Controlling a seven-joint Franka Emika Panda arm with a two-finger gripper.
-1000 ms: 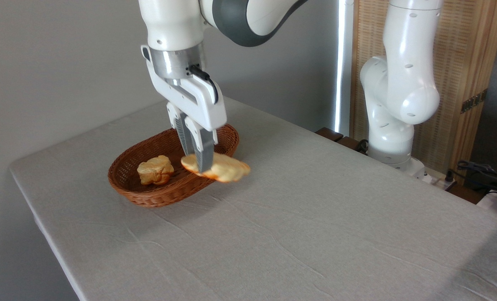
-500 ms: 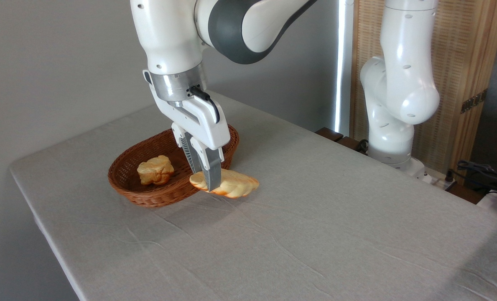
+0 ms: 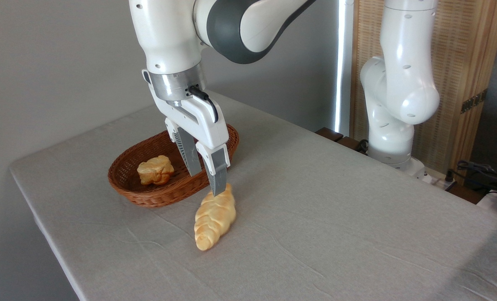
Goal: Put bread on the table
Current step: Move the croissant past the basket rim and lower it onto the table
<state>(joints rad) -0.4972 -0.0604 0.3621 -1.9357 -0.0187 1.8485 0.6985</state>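
And it's down! The bread (image 3: 214,217) lies flat on the table (image 3: 336,217), lengthwise toward the camera, its far tip just under the nearer fingertip of the gripper (image 3: 207,180). Half a second ago that loaf was pinched crosswise between the fingers, hanging well clear of the cloth beside the basket (image 3: 148,196); a second ago it was higher, over the basket's near rim. Now the jaws are spread apart, a clear gap between the two fingers, and nothing is gripped. The nearer finger's tip overlaps the loaf's tapered far end in this view; whether it is touching it, I cannot tell.

The loaf has turned, too: before, it lay across the jaws, pointing right; now it runs away from them, down toward the table's front edge, below and slightly right of the fingertips.

The gripper itself has barely shifted, hanging at much the same height over the basket's right-hand rim. Behind and left of the jaws, the bun (image 3: 155,169) sits in the basket just where it was in both earlier frames.
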